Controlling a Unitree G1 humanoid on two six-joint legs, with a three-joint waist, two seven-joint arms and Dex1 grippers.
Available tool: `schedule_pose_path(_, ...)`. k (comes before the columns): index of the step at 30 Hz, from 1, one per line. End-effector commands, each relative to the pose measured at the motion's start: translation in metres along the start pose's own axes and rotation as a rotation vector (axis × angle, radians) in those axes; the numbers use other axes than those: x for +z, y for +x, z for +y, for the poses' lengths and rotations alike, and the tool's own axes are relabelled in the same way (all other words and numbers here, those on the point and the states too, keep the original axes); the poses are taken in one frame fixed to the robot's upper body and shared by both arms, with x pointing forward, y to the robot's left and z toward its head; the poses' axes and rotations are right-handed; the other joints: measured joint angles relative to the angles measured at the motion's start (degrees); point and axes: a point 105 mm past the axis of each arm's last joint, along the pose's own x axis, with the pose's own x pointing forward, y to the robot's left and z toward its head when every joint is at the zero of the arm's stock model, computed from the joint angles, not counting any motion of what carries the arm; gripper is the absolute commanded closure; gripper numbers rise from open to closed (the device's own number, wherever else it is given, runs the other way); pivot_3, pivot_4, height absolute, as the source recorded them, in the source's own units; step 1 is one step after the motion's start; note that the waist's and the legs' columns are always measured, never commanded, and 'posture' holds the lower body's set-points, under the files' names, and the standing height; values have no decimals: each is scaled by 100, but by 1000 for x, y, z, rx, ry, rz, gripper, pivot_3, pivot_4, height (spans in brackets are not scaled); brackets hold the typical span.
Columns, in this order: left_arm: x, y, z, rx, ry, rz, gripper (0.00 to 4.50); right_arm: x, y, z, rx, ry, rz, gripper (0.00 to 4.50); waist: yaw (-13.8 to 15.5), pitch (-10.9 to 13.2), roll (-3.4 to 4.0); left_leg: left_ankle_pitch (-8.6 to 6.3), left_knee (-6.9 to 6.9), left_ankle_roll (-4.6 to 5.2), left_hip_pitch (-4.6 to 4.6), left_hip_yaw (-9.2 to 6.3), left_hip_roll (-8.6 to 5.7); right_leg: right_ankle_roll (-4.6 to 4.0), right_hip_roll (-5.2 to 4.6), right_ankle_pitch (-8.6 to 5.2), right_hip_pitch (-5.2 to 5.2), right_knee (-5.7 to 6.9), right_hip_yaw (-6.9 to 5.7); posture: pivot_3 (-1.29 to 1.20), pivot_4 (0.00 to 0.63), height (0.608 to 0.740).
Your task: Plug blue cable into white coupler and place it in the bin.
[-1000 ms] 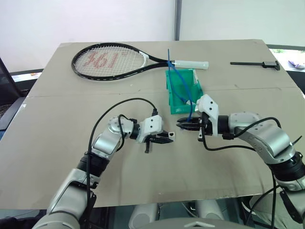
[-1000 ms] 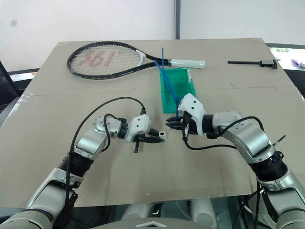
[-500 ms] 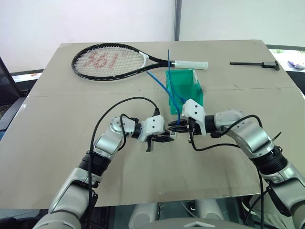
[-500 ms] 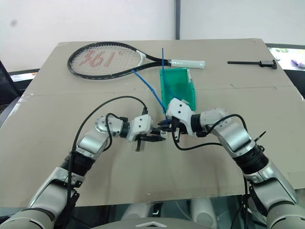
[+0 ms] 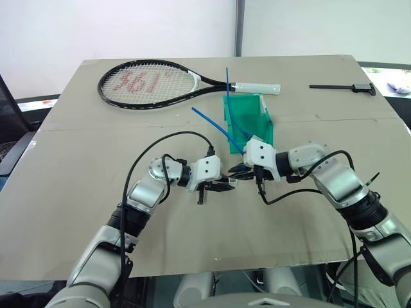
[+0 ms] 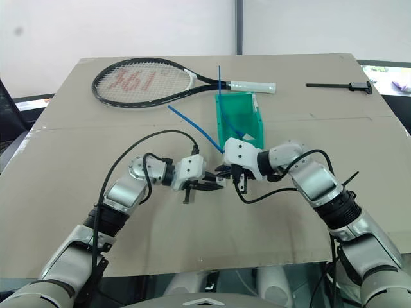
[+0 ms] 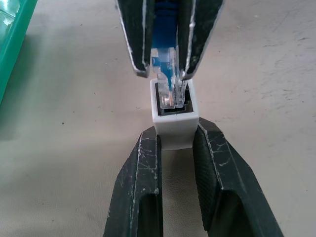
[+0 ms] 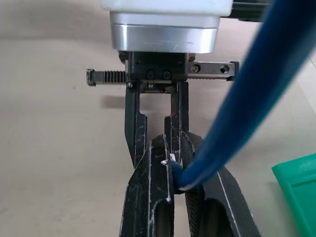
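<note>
Left jaws clamp the white coupler (image 7: 174,118), socket facing the blue cable (image 7: 165,37) plug clamped lengthwise in right jaws

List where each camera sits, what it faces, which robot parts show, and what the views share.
Head stereo pair: looks down over the table; both arms, bin, racket.
Left wrist: along the left gripper clamping the white coupler.
Right wrist: along the right gripper pinching the blue cable.
Shared: plug at the coupler's socket.

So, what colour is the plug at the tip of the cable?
Clear, see-through; the cable behind it is blue. The left wrist view shows it best.
</note>
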Motion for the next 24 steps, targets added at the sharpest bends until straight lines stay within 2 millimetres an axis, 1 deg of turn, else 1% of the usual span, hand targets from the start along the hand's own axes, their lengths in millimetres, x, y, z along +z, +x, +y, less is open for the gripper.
schedule_pose_path(1, -1, 0, 4, 20, 7, 16, 4216, -15, 5, 6, 51, 22, 72, 4500, 0, -1, 0, 0, 0, 0, 0, 0, 0, 0, 0, 0, 0, 0, 0, 0, 150, 740)
schedule_pose_path(12, 3, 1, 4, 24, 8, 10, 4216, -1, 9, 7, 138, -19, 95, 4500, 1, -3, 4, 0, 0, 0, 0, -2, 0, 0, 0, 0, 0, 0, -1, 0, 150, 740)
schedule_pose_path(17, 4, 2, 4, 24, 8, 7, 4216, -1, 8, 12, 181, -23, 127, 4500, 4, -5, 7, 0, 0, -1, -1, -4, -2, 0, -1, 0, 0, 0, -2, 0, 150, 740)
schedule_pose_path(24, 5, 3, 4, 24, 6, 4, 4216, 1, 9, 13, 196, -22, 151, 4500, 18, -6, 8, 0, 0, -1, -2, -6, -3, 0, -3, 0, 0, -1, -3, 0, 150, 740)
